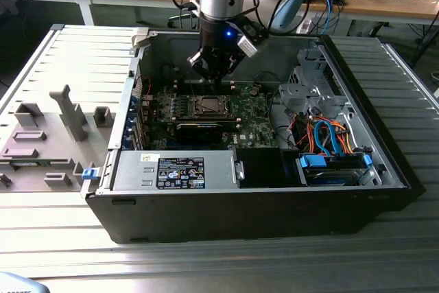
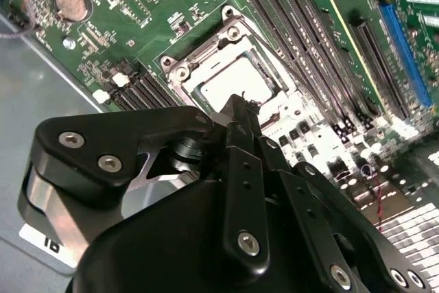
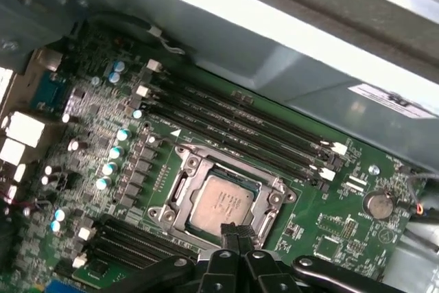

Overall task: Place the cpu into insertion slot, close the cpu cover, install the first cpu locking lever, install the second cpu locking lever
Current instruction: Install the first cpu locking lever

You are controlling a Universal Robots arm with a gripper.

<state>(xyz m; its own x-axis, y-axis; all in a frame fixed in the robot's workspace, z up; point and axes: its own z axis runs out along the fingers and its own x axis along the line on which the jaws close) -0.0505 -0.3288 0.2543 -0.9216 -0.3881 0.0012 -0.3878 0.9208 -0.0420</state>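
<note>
- Surface: grey slatted metal workbench (image 1: 226,265), ribbed panels running across it; open black PC case (image 1: 274,214) lies on its side on top.
- On the exterior view's left, the case side panel (image 1: 62,101) lies flat w/ grey fixture blocks (image 1: 72,113) standing on it.
- Room: wooden desks (image 1: 384,6) at the back, cluttered w/ cables and small bits; blue and black cables hang near the arm.
- Inside case: green motherboard (image 1: 250,111), power supply box (image 1: 175,169) along the near edge, drive cage (image 1: 312,94) w/ orange and blue cables at the exterior view's right.
- The cpu (image 3: 221,204) sits flat in the insertion slot (image 1: 207,106), silver top showing, in both wrist views.
- The cpu cover (image 3: 180,183) lies down around the chip, its frame edging the silver top; can't tell if the locking levers are latched.
- Long black memory slots (image 3: 240,125) run just beside the socket; coin battery (image 3: 378,204) further along the board.
- Gripper (image 3: 234,237) hovers low just above the socket's edge, arm coming down from over the case. Fingers (image 2: 243,128) pressed together to a narrow tip, nothing between them; tip is right by the cover rim, contact can't be told.
</note>
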